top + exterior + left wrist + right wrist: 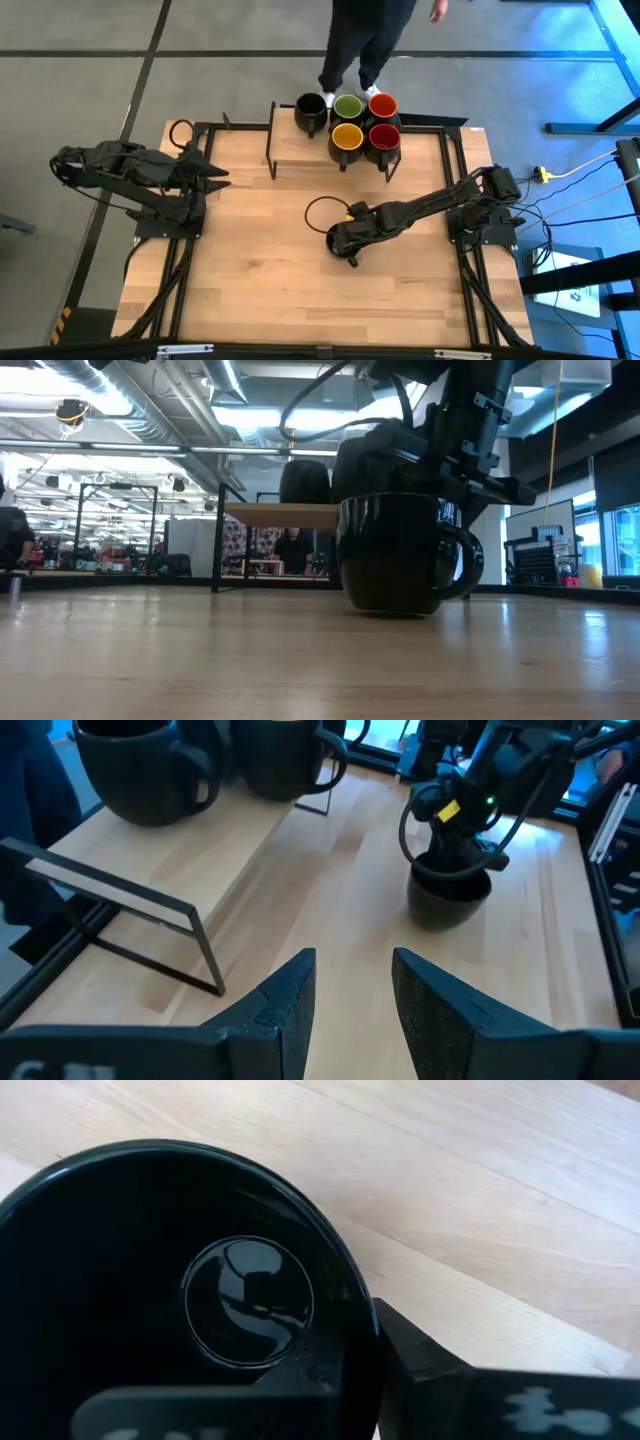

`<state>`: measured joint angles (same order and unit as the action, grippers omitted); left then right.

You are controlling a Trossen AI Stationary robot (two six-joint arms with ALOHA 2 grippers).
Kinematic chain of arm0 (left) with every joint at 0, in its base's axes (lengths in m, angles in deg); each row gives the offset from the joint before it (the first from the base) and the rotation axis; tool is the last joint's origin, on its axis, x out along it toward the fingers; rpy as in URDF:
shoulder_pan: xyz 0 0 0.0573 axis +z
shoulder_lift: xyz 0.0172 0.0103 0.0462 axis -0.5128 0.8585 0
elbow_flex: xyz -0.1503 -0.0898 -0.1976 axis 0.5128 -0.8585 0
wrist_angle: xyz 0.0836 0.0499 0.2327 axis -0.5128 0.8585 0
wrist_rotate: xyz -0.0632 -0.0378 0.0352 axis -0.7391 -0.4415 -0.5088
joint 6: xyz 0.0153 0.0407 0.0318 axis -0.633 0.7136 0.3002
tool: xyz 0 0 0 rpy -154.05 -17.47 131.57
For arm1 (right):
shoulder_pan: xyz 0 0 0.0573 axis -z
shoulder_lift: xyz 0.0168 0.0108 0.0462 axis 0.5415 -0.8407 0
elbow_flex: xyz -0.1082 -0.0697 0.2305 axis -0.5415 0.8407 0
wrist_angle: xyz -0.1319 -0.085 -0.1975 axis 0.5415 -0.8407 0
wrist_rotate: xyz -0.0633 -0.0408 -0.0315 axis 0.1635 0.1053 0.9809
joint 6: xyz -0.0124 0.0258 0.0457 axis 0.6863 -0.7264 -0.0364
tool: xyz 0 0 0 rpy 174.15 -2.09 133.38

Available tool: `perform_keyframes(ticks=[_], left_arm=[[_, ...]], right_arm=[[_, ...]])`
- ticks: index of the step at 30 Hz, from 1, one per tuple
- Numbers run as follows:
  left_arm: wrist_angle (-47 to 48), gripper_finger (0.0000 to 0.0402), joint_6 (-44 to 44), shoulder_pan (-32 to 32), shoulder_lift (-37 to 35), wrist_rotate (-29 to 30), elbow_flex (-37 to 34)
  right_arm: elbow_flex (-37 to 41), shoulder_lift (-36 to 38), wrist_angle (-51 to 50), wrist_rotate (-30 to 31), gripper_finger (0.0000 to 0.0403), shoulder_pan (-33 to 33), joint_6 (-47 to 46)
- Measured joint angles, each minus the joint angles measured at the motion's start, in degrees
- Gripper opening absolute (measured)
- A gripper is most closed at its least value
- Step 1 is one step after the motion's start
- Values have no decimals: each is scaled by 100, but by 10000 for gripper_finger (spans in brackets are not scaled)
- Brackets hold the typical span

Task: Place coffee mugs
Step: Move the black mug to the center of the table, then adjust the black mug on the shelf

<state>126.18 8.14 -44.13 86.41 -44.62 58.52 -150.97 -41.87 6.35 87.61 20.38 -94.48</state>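
Note:
A black coffee mug with a black inside (395,555) stands upright on its base on the table, right of middle, with its handle (470,565) out to one side. My right gripper (345,243) comes down on it from above and is shut on its rim. Five more mugs stand on a raised wooden shelf (295,150) at the far edge: black (311,108), green (348,105), red (383,105), yellow (347,135) and red (383,137) inside. My left gripper (350,1000) is open and waits over the table's left side, pointing toward the middle. My right gripper (350,1380) holds the black mug by its rim wall (352,1335), one finger inside the hollow and one finger (425,1365) outside. The fingers come from above, pointing down. The mug stands upright with its base on the table (395,610).
The shelf stands on black metal legs (205,955) at the far middle of the table. A black frame (455,190) runs along the table's edges. A person's legs (355,50) stand beyond the far edge. Bare wood lies near and left of the held mug.

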Motion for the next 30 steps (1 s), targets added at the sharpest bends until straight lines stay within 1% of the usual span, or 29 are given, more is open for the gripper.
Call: perform_keyframes(ticks=[4, 10, 13, 16, 20, 23, 26, 30], left_arm=[[-67, 128, 9, 0, 97, 0, 0], [-253, 128, 28, 0, 356, -224, 0], [-431, 128, 26, 4, 585, -331, 0], [-705, 128, 47, 29, 891, -348, -2], [-1249, 128, 218, 308, 1338, -366, 0], [-1466, 128, 229, 695, 1678, -591, 111], [-1454, 128, 262, 1188, 2127, -654, 538], [-1435, 128, 770, 1837, 2718, -625, 1178]], right_arm=[[4, -11, 4, -13, 39, 2, 40], [17, 19, -133, -8, 125, 4, 435], [20, 209, -174, -16, 164, 2, 678], [20, 530, -313, -50, 193, 2, 889], [20, 1087, -494, -7, 213, 1, 1143], [17, 1442, -537, 27, 217, 0, 1365], [17, 1705, -542, 189, 218, 0, 1497], [17, 1952, -559, 390, 218, 0, 1674]])
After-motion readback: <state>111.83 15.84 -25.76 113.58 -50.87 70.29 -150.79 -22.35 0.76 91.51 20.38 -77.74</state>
